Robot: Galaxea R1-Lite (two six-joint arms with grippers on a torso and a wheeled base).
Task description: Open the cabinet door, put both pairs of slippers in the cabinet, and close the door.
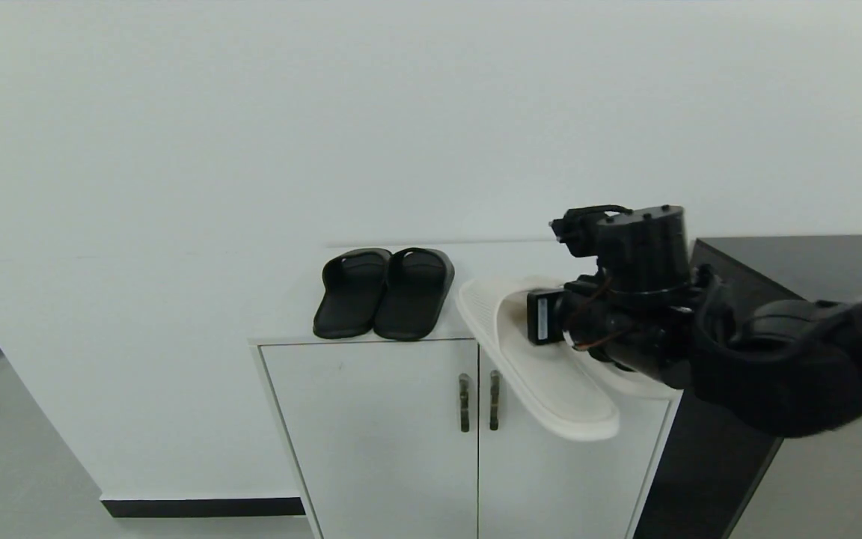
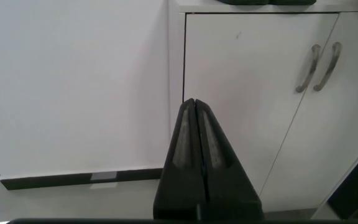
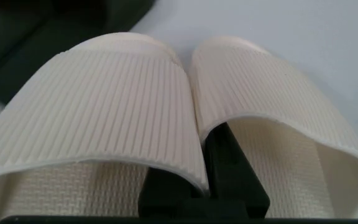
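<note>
A pair of black slippers (image 1: 384,293) lies side by side on top of the white cabinet (image 1: 371,434), left of centre. Both cabinet doors are closed, their two handles (image 1: 479,401) meeting at the middle. My right gripper (image 1: 551,318) is shut on the white slippers (image 1: 543,374), pinching the inner edges of both straps (image 3: 194,118) together. The pair hangs tilted past the cabinet's front edge, over the right door. In the left wrist view my left gripper (image 2: 195,109) is shut on nothing, low in front of the left door (image 2: 247,93).
A black cabinet (image 1: 798,262) stands against the white cabinet's right side. A plain white wall runs behind, with a black baseboard (image 1: 203,507) at floor level. Grey floor lies to the cabinet's left.
</note>
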